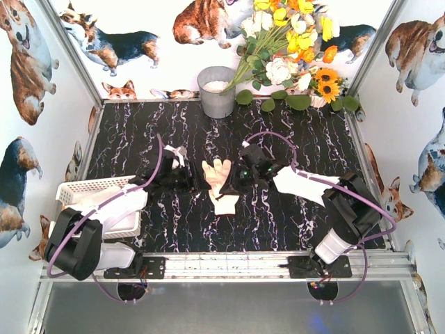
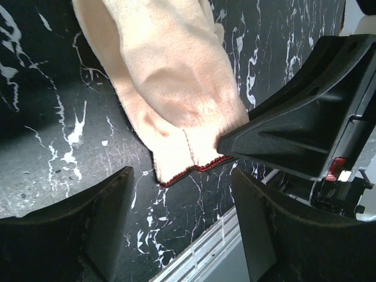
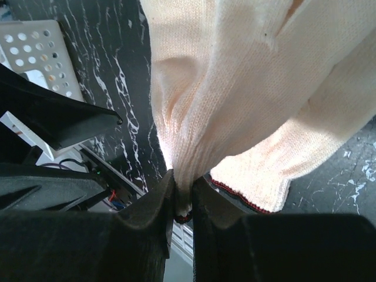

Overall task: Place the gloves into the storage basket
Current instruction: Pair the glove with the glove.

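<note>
Your storage basket [image 1: 83,189] sits at the worktop's [image 1: 278,229] left near corner, well apart from the glove [image 1: 218,179]. Your left gripper [image 2: 182,197] hangs released just beside the glove, likely poised for a handover. The glove is mid-worktop: limp cream knit with a red-edged cuff. Your right gripper [image 3: 183,189] is clenched on a pinched-up fold at that cuff.

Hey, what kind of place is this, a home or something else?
Probably a staged robot test booth, not a home: corgi-print walls box in a black marble-look table, two robot arms are bolted to a metal rail at its near edge, and a bouquet and bucket stand at the back.
</note>
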You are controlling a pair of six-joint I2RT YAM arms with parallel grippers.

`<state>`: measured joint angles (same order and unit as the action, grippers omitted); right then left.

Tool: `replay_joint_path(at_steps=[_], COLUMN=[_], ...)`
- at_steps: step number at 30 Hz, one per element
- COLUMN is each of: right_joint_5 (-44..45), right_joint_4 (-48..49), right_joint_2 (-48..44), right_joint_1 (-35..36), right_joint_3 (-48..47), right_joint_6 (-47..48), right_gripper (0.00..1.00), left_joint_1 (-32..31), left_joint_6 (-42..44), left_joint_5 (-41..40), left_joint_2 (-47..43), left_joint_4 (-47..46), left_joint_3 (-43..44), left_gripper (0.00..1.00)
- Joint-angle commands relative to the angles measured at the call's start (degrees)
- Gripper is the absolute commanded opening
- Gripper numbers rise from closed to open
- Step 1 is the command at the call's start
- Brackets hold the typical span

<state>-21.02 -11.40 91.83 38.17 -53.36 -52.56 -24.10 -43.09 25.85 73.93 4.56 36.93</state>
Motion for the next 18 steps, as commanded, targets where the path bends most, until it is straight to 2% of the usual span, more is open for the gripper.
replay_joint_path(at_steps=[1,4,7,10,14,18], right_joint_5=[1.1,1.0,0.4,1.3,4.8,3.7], right_joint_4=[0.1,-0.4,0.1,-3.0,-7.0,-5.3], right_joint_2=[-2.1,-2.4,-4.1,-6.7,-9.5,-8.7], right_joint_1=[1.2,1.6,1.9,1.9,1.5,-0.5], right_joint_3=[1.6,2.8,3.9,3.1,2.0,3.4], right_joint_6=[0.5,0.3,0.0,1.5,3.4,2.9], right_gripper=[0.15,0.22,0.39,0.52,0.58,0.58], left_joint_1=[-1.7,-2.1,-2.3,-2.6,-2.9,-3.8], left_joint_6=[-2.0,-3.7,-4.7,-4.9,-5.9,-7.9], left_joint_5=[-1.4,-3.3,-3.4,-3.4,-2.2,-0.5], left_joint_2=[1.2,0.9,0.5,0.4,1.3,3.7], left_joint_4=[-3.3,-4.0,-4.9,-5.0,-7.1,-10.6], left_joint_3=[-1.5,-2.8,-3.7,-4.1,-4.6,-4.5], left_gripper=[0.61,0.58,0.59,0.61,0.59,0.53])
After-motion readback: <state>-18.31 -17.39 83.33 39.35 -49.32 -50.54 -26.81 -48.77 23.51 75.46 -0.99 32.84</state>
